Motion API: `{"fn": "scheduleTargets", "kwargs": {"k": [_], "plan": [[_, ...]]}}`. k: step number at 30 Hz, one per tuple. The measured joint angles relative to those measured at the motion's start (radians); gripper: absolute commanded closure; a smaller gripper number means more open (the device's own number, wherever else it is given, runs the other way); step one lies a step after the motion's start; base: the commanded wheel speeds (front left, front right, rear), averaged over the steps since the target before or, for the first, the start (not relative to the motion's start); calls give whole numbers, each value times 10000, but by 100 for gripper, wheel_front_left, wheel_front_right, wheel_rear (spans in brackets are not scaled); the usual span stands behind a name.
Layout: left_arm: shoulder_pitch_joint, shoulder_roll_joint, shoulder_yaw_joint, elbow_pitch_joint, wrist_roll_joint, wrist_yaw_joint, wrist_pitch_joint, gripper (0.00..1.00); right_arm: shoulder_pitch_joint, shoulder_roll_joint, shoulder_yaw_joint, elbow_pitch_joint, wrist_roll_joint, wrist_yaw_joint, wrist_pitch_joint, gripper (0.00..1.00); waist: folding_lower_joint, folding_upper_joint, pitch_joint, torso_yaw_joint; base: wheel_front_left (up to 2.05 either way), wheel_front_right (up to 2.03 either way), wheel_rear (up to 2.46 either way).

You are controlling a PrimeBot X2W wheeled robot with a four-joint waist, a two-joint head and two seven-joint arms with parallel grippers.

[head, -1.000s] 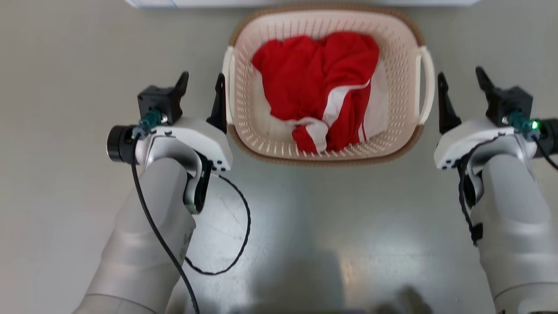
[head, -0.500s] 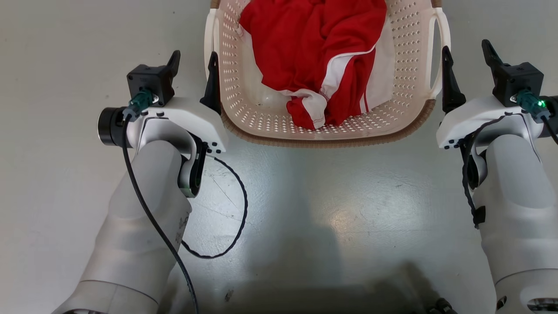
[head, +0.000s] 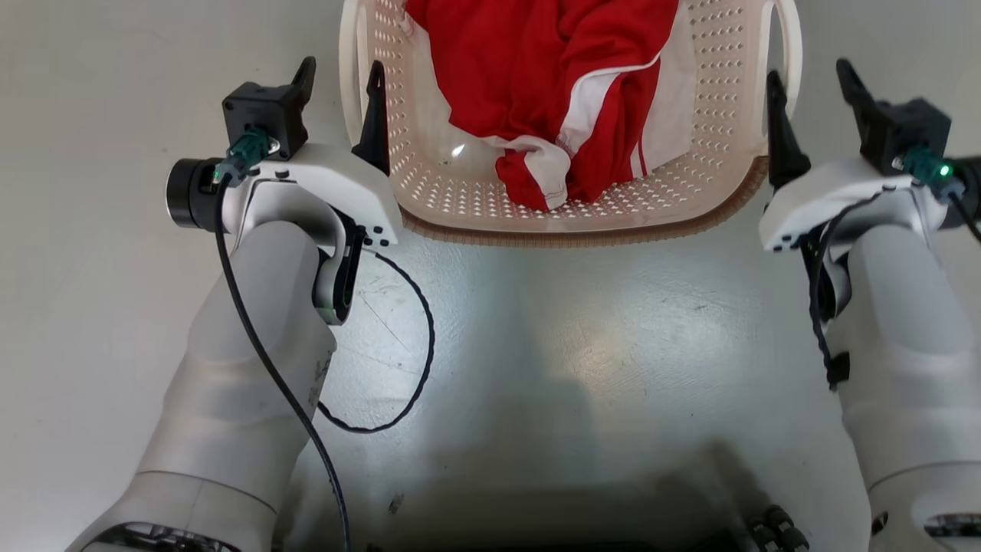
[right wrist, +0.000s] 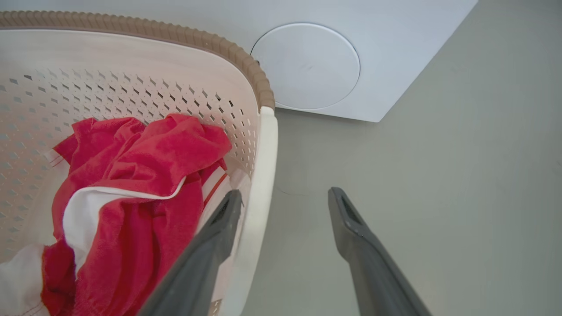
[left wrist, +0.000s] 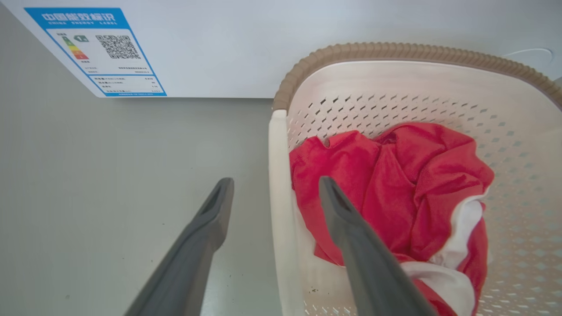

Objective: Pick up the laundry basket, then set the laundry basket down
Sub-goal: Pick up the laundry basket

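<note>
Fingers: both pairs stand apart and clamp nothing. The left fingers (head: 375, 115) and right fingers (head: 779, 142) each straddle one side of the laundry basket (head: 567, 236).
Left side: one finger hangs over the floor (head: 582, 345) and the other over the basket's inside. The white left handle (left wrist: 279, 197) runs between them, with no contact that I can see. It was already lined up this way a second ago.
Right side: a second ago both fingers stood outside the basket. Now the inner one has come in past the right handle (right wrist: 259, 197), so that bar also lies between the fingers.
Head view: the camera has dipped and cuts off the basket's far rim. That shift is the camera's, not the basket's.
Basket: it rests on the floor holding a red-and-white garment (head: 536, 77), just in front of the washing machine (left wrist: 219, 44).
Meaning: the approach looks finished and the pick-up has not begun. Both handles seem ready for the fingers to close on them together.
Risk: an uneven lift could tilt the load.
</note>
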Motion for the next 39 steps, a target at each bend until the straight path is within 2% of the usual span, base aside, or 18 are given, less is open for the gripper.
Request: {"fn": "scheduleTargets", "kwargs": {"k": [14, 26, 39], "plan": [[-933, -2, -631, 736, -48, 46, -6, 0, -1081, -33, 23, 897, -6, 0, -2, 0, 0, 0, 522, 45, 0, 0, 0], [-1381, -10, -1106, 1267, -583, 205, -8, 0, -1671, -50, 90, 1837, 107, 0, -2, 0, 0, 0, 645, 70, 0, 0, 0], [-1471, -10, -1480, 1377, -970, 314, -8, 0, -1830, -61, 435, 2127, 562, 0, -2, 0, 0, 0, 609, 105, 0, 0, 0]]}}
